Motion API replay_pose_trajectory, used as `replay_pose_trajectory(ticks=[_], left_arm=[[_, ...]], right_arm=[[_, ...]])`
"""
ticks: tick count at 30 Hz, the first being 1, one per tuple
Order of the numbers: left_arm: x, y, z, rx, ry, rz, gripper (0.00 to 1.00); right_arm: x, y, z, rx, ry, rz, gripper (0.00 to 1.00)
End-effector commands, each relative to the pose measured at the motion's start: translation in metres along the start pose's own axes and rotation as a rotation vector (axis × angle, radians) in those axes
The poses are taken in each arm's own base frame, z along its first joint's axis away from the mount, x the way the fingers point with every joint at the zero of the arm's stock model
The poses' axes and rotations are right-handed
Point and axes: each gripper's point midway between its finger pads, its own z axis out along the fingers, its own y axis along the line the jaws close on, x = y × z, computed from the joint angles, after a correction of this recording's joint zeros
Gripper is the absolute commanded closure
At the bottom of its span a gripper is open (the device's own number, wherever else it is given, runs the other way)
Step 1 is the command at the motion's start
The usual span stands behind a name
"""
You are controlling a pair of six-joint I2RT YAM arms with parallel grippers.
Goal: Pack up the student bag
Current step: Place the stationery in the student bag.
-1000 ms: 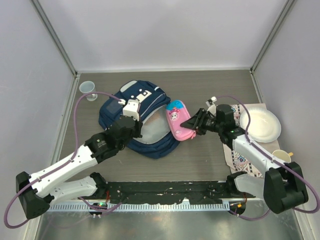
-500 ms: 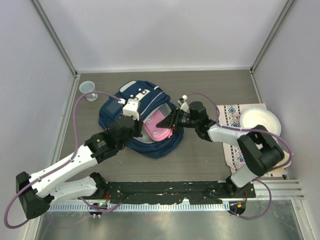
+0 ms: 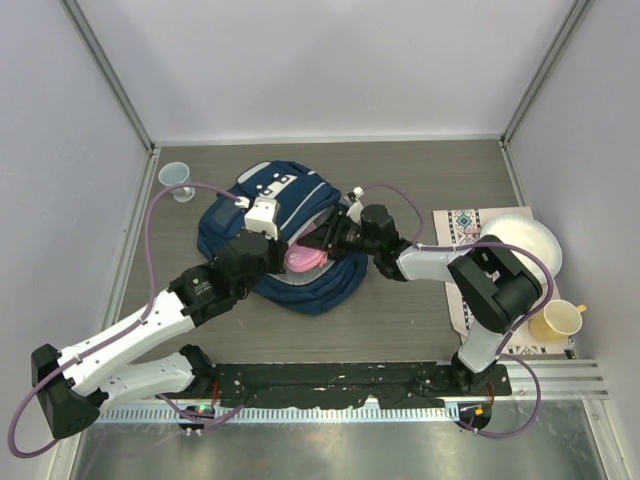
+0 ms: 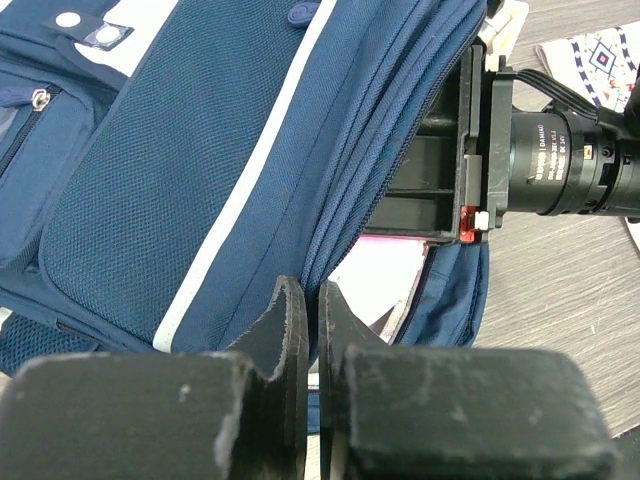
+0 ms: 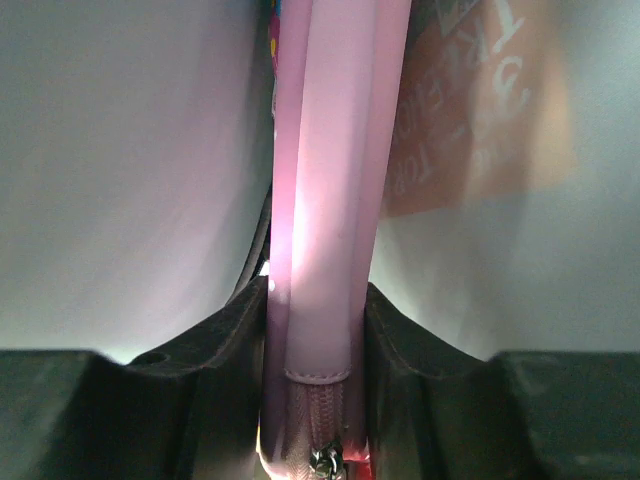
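Observation:
The student bag, navy with white stripes, lies at centre left with its main compartment gaping toward the right. My left gripper is shut on the upper edge of that opening and holds it lifted; its fingertips pinch the blue fabric. My right gripper reaches into the opening, shut on a pink pencil case. In the right wrist view the case stands edge-on between the fingers, with pale grey lining on both sides. Most of the case is hidden inside the bag.
A clear plastic cup stands at the back left by the wall. On the right lie a patterned cloth, a white paper plate and a yellow cup. Enclosure walls bound three sides.
My right arm has carried the pink pencil case leftward from beside the bag into its opening. The left gripper has stayed on the bag's edge.

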Motion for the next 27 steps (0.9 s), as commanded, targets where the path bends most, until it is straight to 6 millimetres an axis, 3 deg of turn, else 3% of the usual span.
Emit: replay_pose_trajectory(ticks=[1, 4, 10, 16, 17, 22, 24, 27], left_arm=[[-0.043, -0.015, -0.01, 0.065, -0.144, -0.118, 1.0], [-0.043, -0.015, -0.01, 0.065, -0.142, -0.118, 1.0], [-0.039, -0.016, -0.007, 0.064, -0.131, -0.106, 1.0], [-0.036, -0.016, -0.007, 0.065, -0.126, -0.103, 1.0], [-0.037, -0.015, -0.007, 0.063, -0.127, -0.106, 1.0], [-0.038, -0.011, -0.01, 0.057, -0.144, -0.113, 1.0], [-0.038, -0.011, -0.01, 0.057, -0.142, -0.108, 1.0], [-0.035, -0.012, -0.009, 0.06, -0.133, -0.102, 1.0]], right_arm=[[-0.025, 0.002, -0.012, 0.052, -0.138, -0.116, 0.54], [-0.017, -0.012, -0.022, 0.12, -0.118, -0.145, 0.48], [-0.003, -0.022, -0.044, 0.19, -0.08, -0.19, 0.35], [0.012, -0.014, -0.046, 0.137, -0.02, -0.137, 0.35], [0.011, -0.013, -0.046, 0.128, -0.023, -0.135, 0.38], [0.009, -0.005, -0.04, 0.089, -0.026, -0.12, 0.83], [0.001, 0.009, -0.035, 0.047, -0.042, -0.126, 0.98], [-0.012, 0.029, -0.024, -0.022, -0.071, -0.13, 0.99]])
